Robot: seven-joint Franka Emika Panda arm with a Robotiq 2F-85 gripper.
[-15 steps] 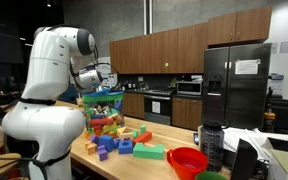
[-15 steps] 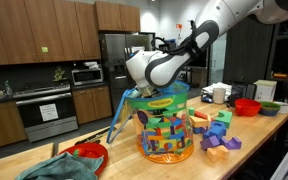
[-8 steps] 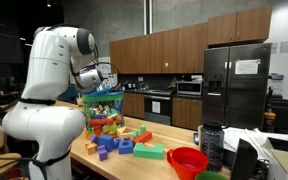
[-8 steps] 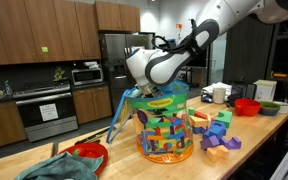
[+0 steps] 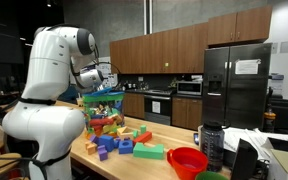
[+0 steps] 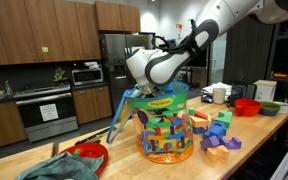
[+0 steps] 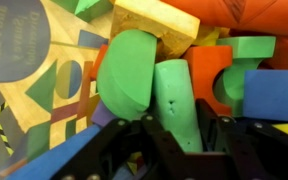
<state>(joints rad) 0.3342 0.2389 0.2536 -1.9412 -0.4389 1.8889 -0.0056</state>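
My gripper (image 7: pixel 186 122) reaches down into a clear tub (image 5: pixel 102 112) full of coloured foam blocks, which shows in both exterior views (image 6: pixel 164 125). In the wrist view its two black fingers sit on either side of an upright green foam block (image 7: pixel 176 98) and press on it. A rounded green block (image 7: pixel 124 75) lies to its left. A yellow block (image 7: pixel 154 25) lies above, with an orange one (image 7: pixel 209 70) and a blue one (image 7: pixel 274 95) to the right. In the exterior views the tub's rim hides the fingertips.
Loose foam blocks (image 5: pixel 119 143) lie on the wooden counter beside the tub, also seen in an exterior view (image 6: pixel 216 135). A red bowl (image 5: pixel 188 160) and a dark bottle (image 5: pixel 211 145) stand further along. Another red bowl (image 6: pixel 89 153) sits by a green cloth.
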